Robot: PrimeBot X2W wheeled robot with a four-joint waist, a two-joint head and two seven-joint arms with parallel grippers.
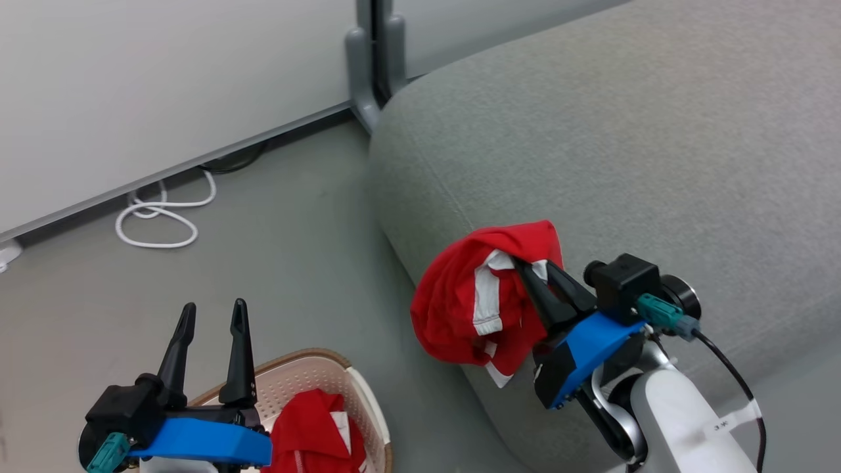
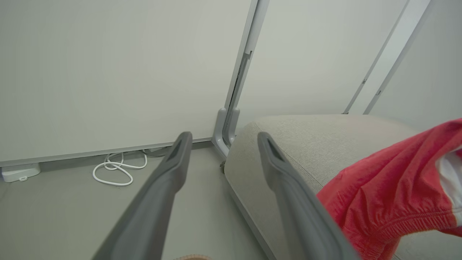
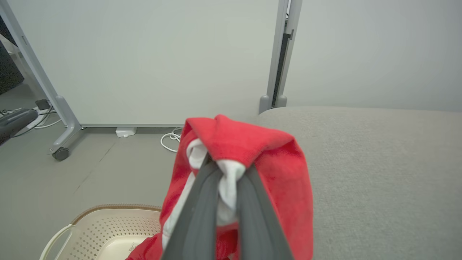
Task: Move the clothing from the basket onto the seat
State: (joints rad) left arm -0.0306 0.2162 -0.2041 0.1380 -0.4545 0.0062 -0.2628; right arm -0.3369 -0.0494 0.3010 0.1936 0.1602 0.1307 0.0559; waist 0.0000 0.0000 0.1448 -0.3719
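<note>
Red clothing [image 1: 460, 302] with white panels hangs in a bunch from the right gripper [image 1: 533, 266], whose two fingers are pinched tight on a white fold of it. The bundle dangles at the near left edge of the grey sofa [image 1: 657, 131], against its rounded side; whether it touches the upholstery I cannot tell. A second red garment [image 1: 309, 427] lies in the cream basket [image 1: 295, 371], which stands on the floor [image 1: 295, 230] to the left of the sofa, at the near edge of the scene. The left gripper [image 1: 215, 305] hovers above the basket's left side, fingers spread wide with nothing between them. A coiled white cable [image 1: 158, 220] lies on the floor by the far wall.
</note>
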